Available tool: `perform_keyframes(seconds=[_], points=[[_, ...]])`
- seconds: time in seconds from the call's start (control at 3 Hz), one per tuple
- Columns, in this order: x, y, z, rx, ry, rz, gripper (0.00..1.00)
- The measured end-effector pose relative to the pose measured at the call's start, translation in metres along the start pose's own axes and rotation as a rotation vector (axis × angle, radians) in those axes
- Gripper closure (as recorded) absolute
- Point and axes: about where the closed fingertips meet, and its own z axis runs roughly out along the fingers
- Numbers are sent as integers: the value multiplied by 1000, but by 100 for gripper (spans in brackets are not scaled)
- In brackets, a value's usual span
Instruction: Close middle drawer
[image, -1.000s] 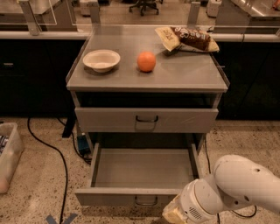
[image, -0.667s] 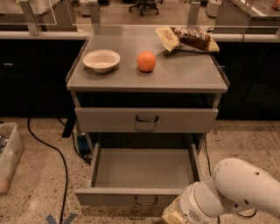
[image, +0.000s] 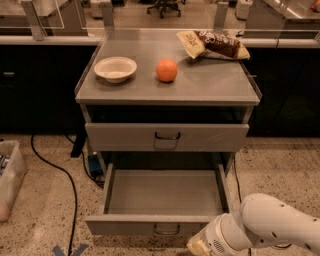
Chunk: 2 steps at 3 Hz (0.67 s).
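Observation:
The middle drawer (image: 165, 194) of the gray metal cabinet is pulled far out and is empty inside. Its flat front (image: 125, 225) faces me low in the view, with a small dark wire handle (image: 167, 230) at its centre. The upper drawer (image: 166, 137) above it is shut. My white arm (image: 270, 225) comes in from the bottom right. The gripper (image: 200, 246) is at the bottom edge, just below and right of the open drawer's handle, partly cut off by the frame.
On the cabinet top (image: 210, 85) are a white bowl (image: 115, 68), an orange (image: 166, 70) and a snack bag (image: 212, 45). A black cable (image: 60, 175) runs over the speckled floor on the left, near a clear bin (image: 10, 177).
My arm has sunk slightly lower in the view. The middle drawer has not moved.

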Motion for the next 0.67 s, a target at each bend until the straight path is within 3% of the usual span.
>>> perform_keyframes(seconds=[0.67], points=[[35, -39, 51, -5, -25, 119, 100]])
